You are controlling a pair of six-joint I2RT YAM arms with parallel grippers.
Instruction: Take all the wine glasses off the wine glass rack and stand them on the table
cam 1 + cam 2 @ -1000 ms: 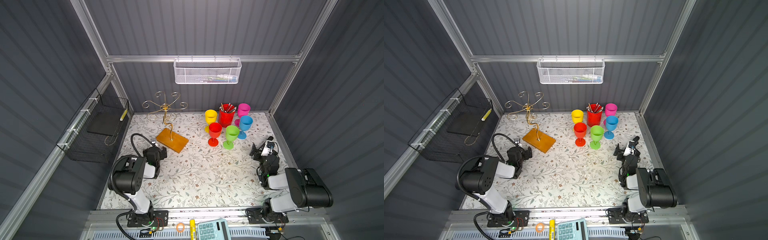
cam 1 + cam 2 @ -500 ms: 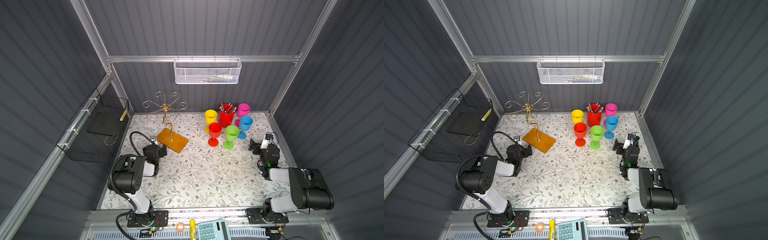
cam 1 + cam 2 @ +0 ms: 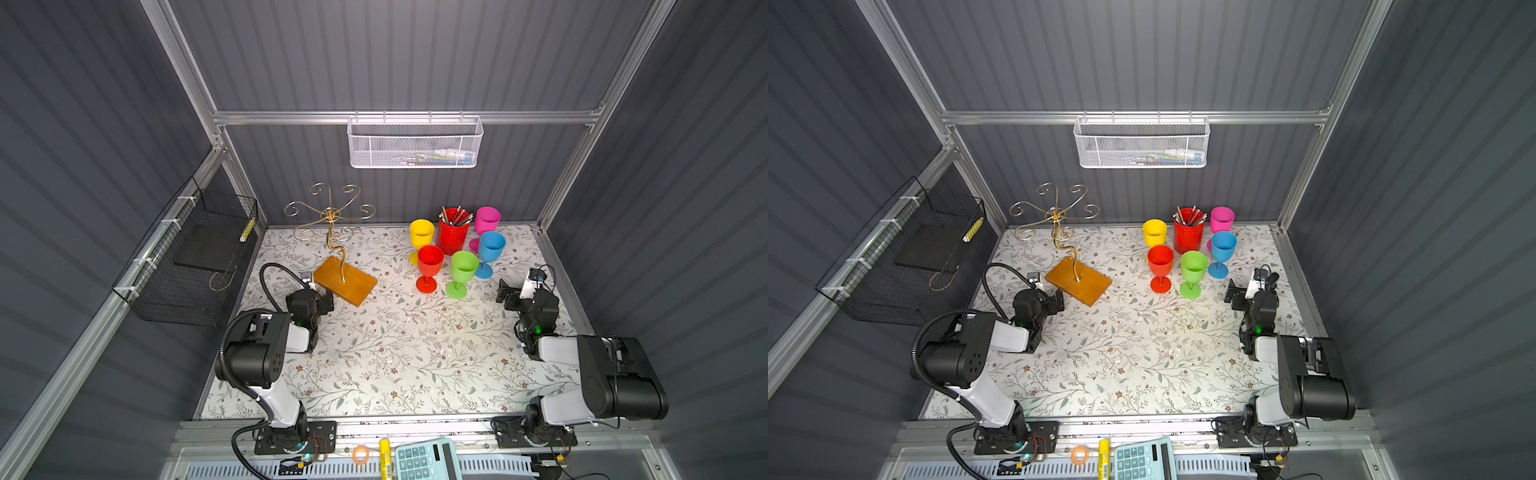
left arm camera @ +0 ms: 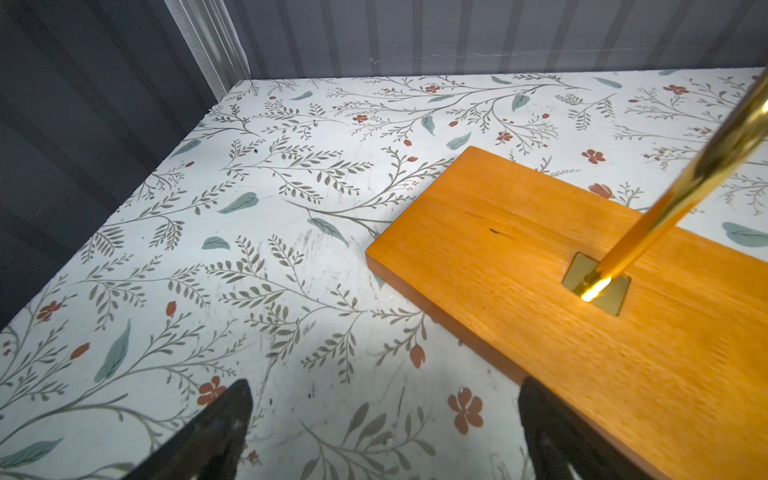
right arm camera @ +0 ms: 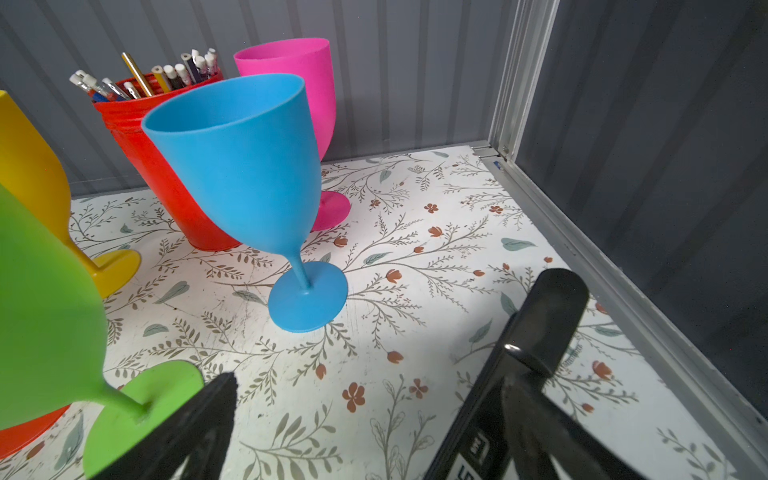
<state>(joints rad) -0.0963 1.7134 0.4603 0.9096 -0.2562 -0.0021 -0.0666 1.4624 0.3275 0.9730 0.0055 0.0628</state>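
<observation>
Park left jaws wide and empty just beside the wooden base (image 3: 345, 281) of the bare rack (image 3: 330, 215), right jaws equally wide and empty near the green glass (image 3: 464, 266), bumping neither.

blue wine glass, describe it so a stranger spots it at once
At the back right of the floral-patterned table, five plastic goblets crowd a red cup of pencils. The blue plastic wine glass stands at the cluster's right edge, just in front of the pink goblet; it alone is blue.
</observation>
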